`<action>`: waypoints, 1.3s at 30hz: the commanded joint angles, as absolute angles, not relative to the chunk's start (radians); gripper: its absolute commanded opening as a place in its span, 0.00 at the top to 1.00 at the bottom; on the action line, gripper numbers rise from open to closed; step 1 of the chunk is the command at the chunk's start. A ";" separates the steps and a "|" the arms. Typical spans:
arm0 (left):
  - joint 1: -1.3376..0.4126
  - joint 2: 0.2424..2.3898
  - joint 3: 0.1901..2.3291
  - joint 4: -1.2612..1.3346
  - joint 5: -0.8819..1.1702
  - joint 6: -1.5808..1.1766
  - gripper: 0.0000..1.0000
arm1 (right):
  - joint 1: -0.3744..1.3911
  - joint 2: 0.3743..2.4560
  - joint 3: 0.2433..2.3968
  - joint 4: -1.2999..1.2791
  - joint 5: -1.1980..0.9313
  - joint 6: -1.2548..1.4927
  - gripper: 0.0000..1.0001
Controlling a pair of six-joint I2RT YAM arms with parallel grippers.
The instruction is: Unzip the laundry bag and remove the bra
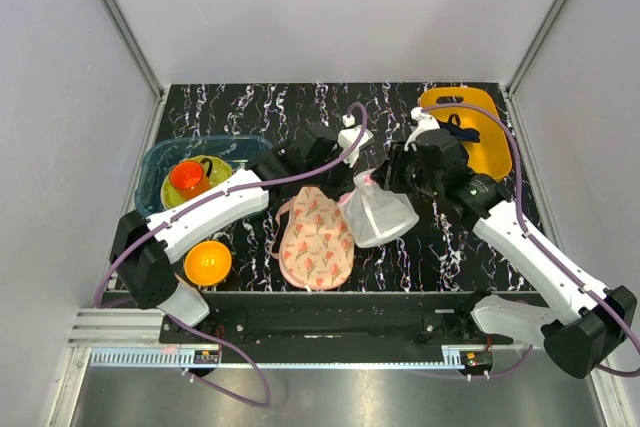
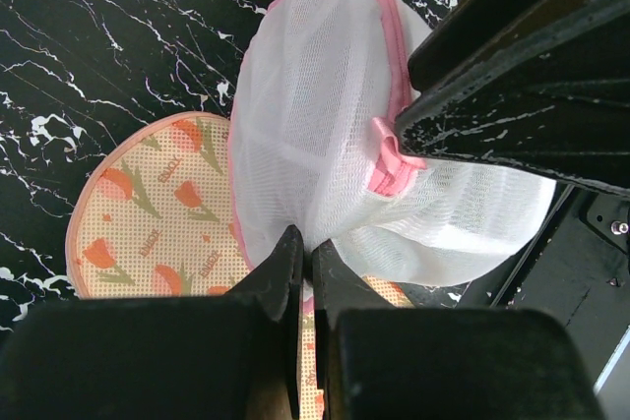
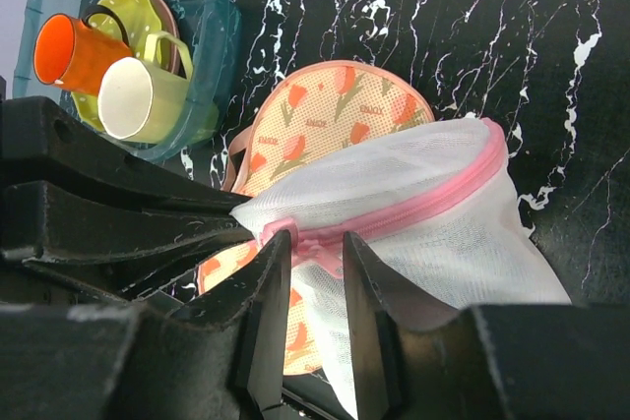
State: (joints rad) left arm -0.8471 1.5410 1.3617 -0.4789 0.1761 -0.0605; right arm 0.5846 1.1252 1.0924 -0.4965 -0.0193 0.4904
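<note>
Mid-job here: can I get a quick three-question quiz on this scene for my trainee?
1. True or false: nothing is touching the laundry bag.
2. In the top view, the floral pad lies: A) left of the bag B) right of it C) behind it.
3. Fill in: the orange cup sits in the ___ tub.
Key: 1 false, the left gripper holds it; 2 A; 3 blue.

We found bare table [image 1: 450, 247] right of the laundry bag [image 1: 378, 212]. The floral pad [image 1: 315, 237] lay against its left side, with the blue bin [image 1: 150, 162] farther left. The left gripper [image 2: 303, 263] and right gripper [image 3: 315, 243] crowded its top.
</note>
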 commanded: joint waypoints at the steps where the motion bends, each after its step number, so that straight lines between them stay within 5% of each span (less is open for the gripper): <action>1: -0.851 1.522 1.387 -0.417 0.187 -0.064 1.00 | 0.588 1.097 1.071 -0.460 -0.060 0.476 0.65; 21: -0.853 1.514 1.385 -0.416 0.190 -0.077 1.00 | 0.555 0.980 0.986 -0.411 -0.043 0.517 0.64; 39: -0.857 1.528 1.407 -0.420 0.203 -0.075 1.00 | 0.525 1.097 1.012 -0.364 -0.210 0.489 0.67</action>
